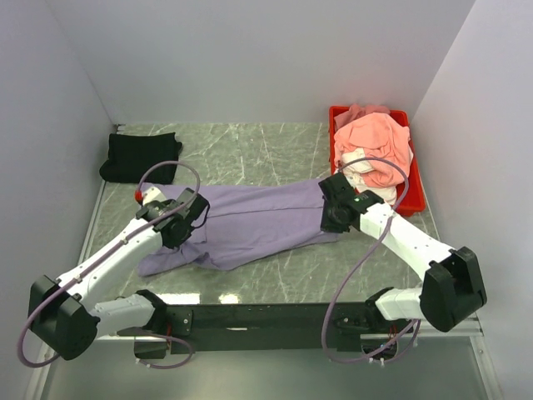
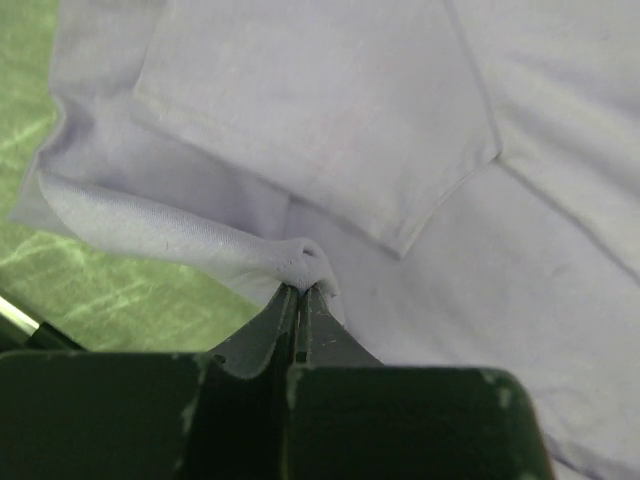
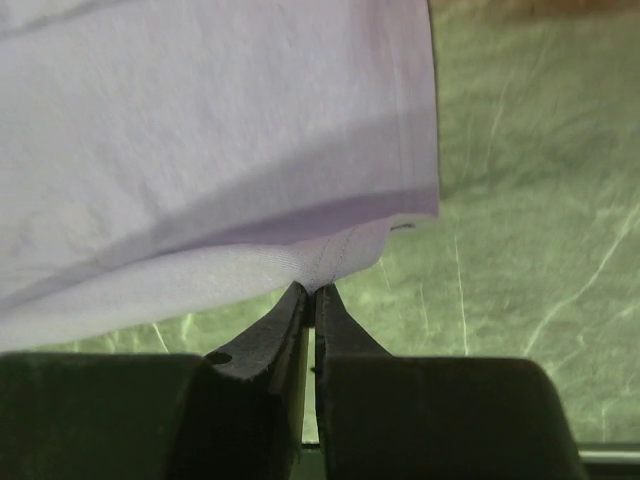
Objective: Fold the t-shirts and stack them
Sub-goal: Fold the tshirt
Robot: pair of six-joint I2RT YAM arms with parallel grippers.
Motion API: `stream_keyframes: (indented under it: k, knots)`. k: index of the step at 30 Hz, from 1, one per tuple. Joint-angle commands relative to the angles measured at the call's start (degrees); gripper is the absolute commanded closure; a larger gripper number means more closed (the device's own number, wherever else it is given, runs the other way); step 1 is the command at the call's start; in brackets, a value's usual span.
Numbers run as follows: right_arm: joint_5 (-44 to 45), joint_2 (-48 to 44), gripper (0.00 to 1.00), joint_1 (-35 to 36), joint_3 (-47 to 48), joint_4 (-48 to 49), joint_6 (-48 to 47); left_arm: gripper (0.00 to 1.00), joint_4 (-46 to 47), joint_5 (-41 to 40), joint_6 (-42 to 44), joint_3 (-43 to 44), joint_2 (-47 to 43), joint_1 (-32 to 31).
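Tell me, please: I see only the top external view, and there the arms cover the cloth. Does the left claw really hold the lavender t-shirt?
Observer: Yes. The left wrist view shows the left claw shut on a small bunched fold of the lavender t-shirt.
Operator: And the right one?
Observer: The right claw is shut too, pinching the shirt's hem close to a corner.
Operator: Is the cloth near the left claw in one layer?
Observer: No. Just beyond it a hemmed flap, probably a sleeve, lies flat on the shirt's body.
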Motion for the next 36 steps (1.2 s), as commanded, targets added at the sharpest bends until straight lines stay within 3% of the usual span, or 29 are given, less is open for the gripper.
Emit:
stream_keyframes:
  k: [1, 7, 13, 26, 36]
  knots:
    - [1.66, 1.48, 0.97, -1.57, 3.6, 2.38, -2.31, 1.0, 2.73, -4.09, 4.56, 3.24, 1.05, 1.13]
    - [1.05, 4.46, 0.97, -2.8, 6.76, 3.61, -3.72, 1.0, 7.65, -6.29, 8.78, 5.09, 3.69, 3.33]
    - [0.52, 6.93, 0.97, -4.56, 9.49, 3.44, -4.33, 0.99, 6.95, -9.28, 7.82, 6.5, 6.33, 6.14]
    - [1.13, 11.06, 0.96, -6.32, 12.48, 0.45, -5.65, 1.0, 14.86, -8.41, 14.14, 4.74, 4.22, 13.7]
    - [1.75, 10.36, 0.97, -6.49, 11.25, -3.15, -7.32, 0.99, 13.46, -9.2, 13.71, 5.0, 2.64, 16.16]
